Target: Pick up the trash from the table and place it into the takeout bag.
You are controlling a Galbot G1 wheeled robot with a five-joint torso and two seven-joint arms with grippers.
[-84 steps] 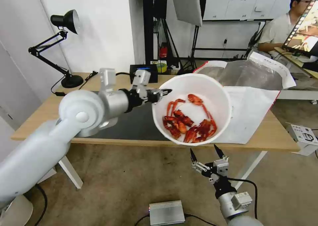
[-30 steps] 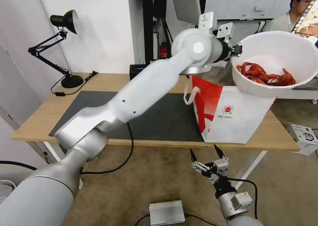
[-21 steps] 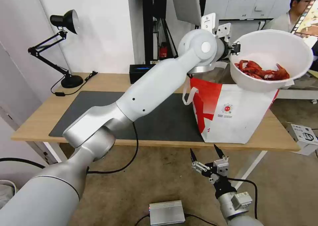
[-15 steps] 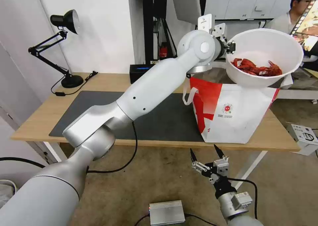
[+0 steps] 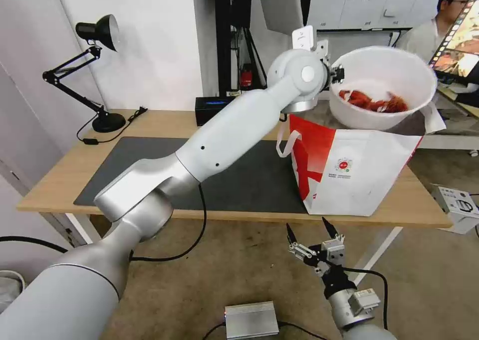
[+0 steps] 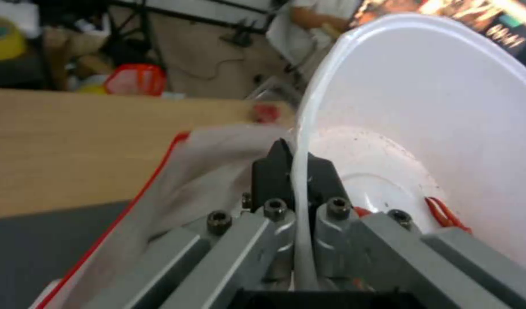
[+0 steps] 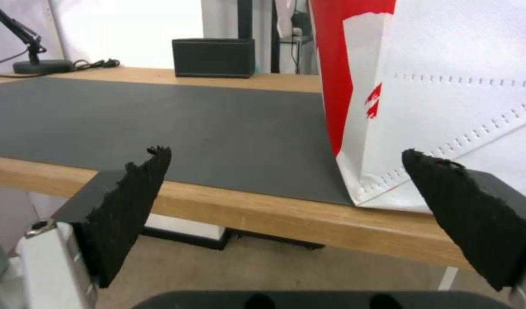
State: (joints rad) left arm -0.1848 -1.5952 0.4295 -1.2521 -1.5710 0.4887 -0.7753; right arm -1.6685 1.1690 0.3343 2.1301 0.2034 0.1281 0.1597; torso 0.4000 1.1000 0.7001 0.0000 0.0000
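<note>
Bowl (image 5: 381,88) of red shells hangs above the open takeout bag (image 5: 357,173) on the table (image 5: 55,175) in the head view, pinched at its rim by the left gripper (image 5: 340,74). Left wrist view: both fingers (image 6: 271,171) clamp the rim. Right wrist view: the right gripper (image 7: 286,171), spread wide, waits in front of the table edge.

bowl (image 5: 381,88) hides bag mouth | bag (image 7: 446,98) top cut off

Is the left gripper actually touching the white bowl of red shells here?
Touching. In the left wrist view the left gripper has its fingers closed on the white bowl's rim, one finger on each side of the thin wall.
</note>
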